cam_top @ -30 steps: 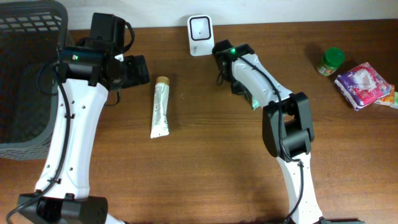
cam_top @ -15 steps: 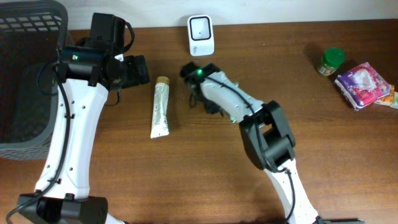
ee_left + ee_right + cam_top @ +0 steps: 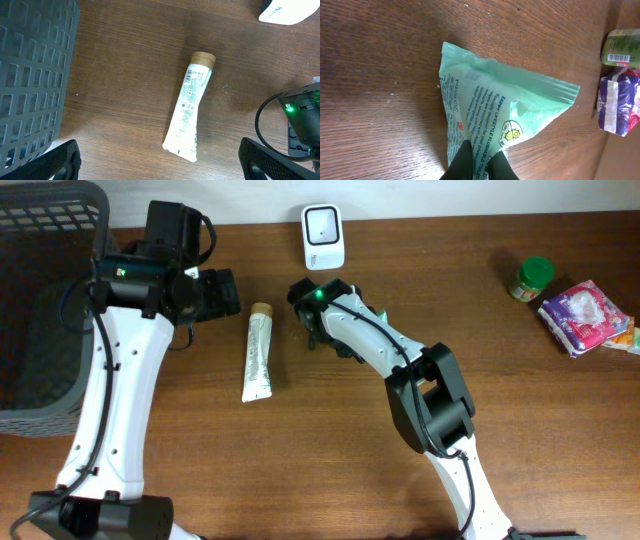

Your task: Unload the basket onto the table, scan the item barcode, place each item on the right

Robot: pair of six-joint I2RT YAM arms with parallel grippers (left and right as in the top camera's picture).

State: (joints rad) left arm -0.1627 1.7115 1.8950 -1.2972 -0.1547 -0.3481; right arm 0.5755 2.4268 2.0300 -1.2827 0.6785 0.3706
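My right gripper (image 3: pixel 479 150) is shut on a corner of a pale green wipes packet (image 3: pixel 505 107), which spreads out over the wooden table below the jaws. From overhead, the right gripper (image 3: pixel 325 335) sits just in front of the white barcode scanner (image 3: pixel 323 237), and only a sliver of the green packet (image 3: pixel 383 313) shows beside the arm. A white tube with a tan cap (image 3: pixel 258 358) lies flat to its left. My left gripper (image 3: pixel 222 292) hangs open above the tube (image 3: pixel 192 107), holding nothing.
A dark mesh basket (image 3: pixel 40 300) fills the far left. A green-lidded jar (image 3: pixel 533 277) and a pink and purple packet (image 3: pixel 583 317) lie at the far right. The scanner's corner (image 3: pixel 287 10) shows in the left wrist view.
The right arm swung left, from beside the scanner to a spot in front of it nearer the tube, then barely shifted. The left arm stayed still.
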